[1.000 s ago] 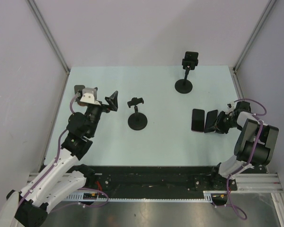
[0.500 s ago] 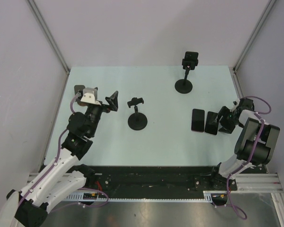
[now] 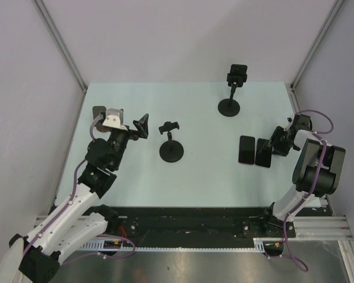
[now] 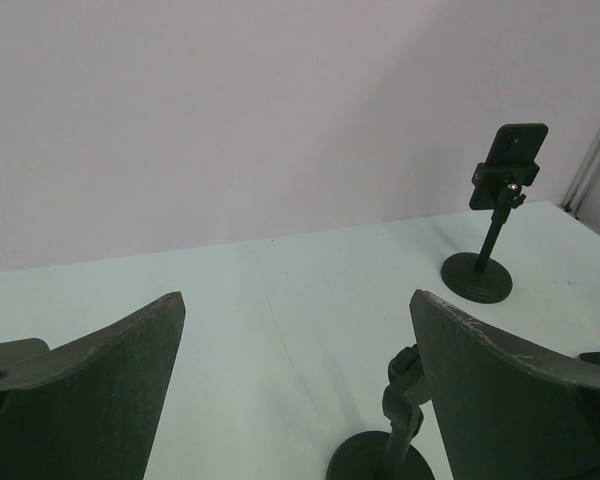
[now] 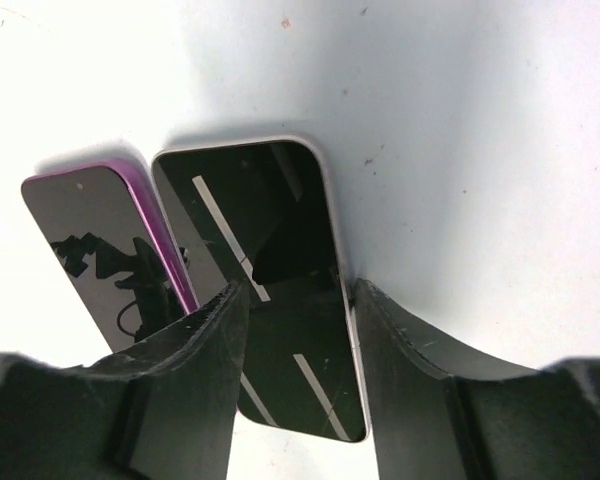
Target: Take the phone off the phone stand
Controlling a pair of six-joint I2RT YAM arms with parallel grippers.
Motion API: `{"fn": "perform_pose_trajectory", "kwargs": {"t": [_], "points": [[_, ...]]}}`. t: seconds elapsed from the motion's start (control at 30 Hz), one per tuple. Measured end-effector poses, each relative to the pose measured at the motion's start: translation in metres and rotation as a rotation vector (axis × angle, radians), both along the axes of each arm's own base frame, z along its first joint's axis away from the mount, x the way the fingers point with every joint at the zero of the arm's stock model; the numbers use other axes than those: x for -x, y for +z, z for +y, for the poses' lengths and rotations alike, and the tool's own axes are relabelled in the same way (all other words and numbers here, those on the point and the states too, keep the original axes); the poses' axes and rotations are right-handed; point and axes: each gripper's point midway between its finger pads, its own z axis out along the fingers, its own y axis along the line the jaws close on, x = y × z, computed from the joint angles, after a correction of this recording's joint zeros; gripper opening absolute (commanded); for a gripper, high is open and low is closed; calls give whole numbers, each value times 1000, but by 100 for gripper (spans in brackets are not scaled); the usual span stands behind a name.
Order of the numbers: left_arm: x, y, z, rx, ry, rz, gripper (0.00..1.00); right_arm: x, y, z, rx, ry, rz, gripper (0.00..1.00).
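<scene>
The black phone point(image 3: 239, 72) is seen clamped upright at the top of the black round-based phone stand point(image 3: 229, 107), which is placed at the far side of the pale green desk point(image 3: 194, 112), well apart from both arms. A second black round-based stand point(image 3: 171, 151) is placed nearer the middle of the desk, near the left fingers point(image 4: 100, 370). These are spread wide and held above the desk with nothing between them.

On the right side of the desk two more phones are laid flat, screens up and side by side: a purple-edged phone point(image 5: 95, 225) and a silver-edged phone point(image 5: 245, 195), their long edges touching or nearly so. The right fingers point(image 5: 185, 375) are held partly apart over the silver-edged phone, one finger to each side. The finger on the purple-edged phone's side covers the silver-edged phone's edge there. Whether the fingers touch that phone cannot be told.
</scene>
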Motion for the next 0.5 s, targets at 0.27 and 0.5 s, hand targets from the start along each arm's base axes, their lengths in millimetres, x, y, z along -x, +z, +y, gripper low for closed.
{"fn": "perform_pose_trajectory", "kwargs": {"t": [0.27, 0.5], "points": [[-2, -4, -2, -7, -4, 11, 100, -12, 0, 6, 2, 62, -38, 49], [-5, -8, -4, -13, -7, 22, 100, -25, 1, 18, -9, 112, -72, 50]]}}
